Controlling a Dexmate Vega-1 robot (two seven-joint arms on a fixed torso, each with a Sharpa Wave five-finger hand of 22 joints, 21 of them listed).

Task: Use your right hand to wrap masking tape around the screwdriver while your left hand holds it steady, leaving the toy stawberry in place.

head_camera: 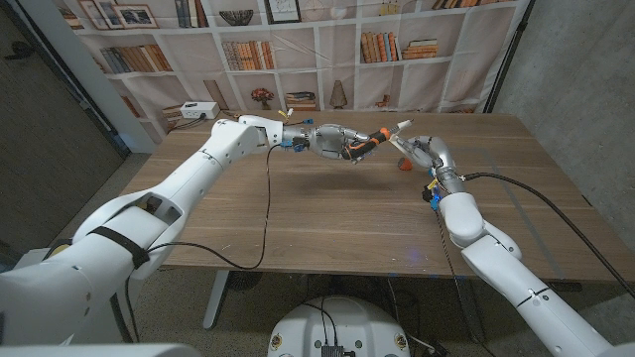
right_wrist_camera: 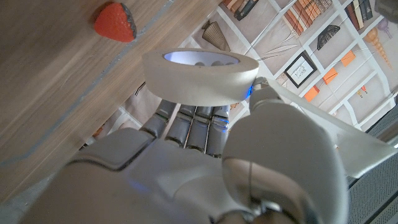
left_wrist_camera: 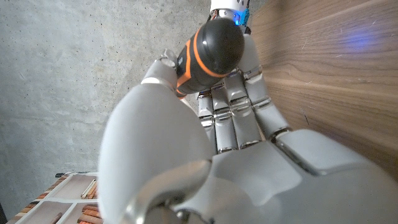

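Gripped in the left hand (head_camera: 337, 141), raised above the far middle of the table (head_camera: 327, 218), is the screwdriver (head_camera: 375, 142), black-handled with an orange band; the masking tape (right_wrist_camera: 200, 74), a cream roll, is held in the right hand (head_camera: 425, 151) just beside it. Wrapping is judged best done with the handle kept motionless and the roll circled closely around the shaft. The toy strawberry (head_camera: 403, 166), red, lies on the table below the right hand and is to be left untouched.

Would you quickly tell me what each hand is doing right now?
Left hand: grips the screwdriver by its black-and-orange handle.
Right hand: holds the roll of masking tape.
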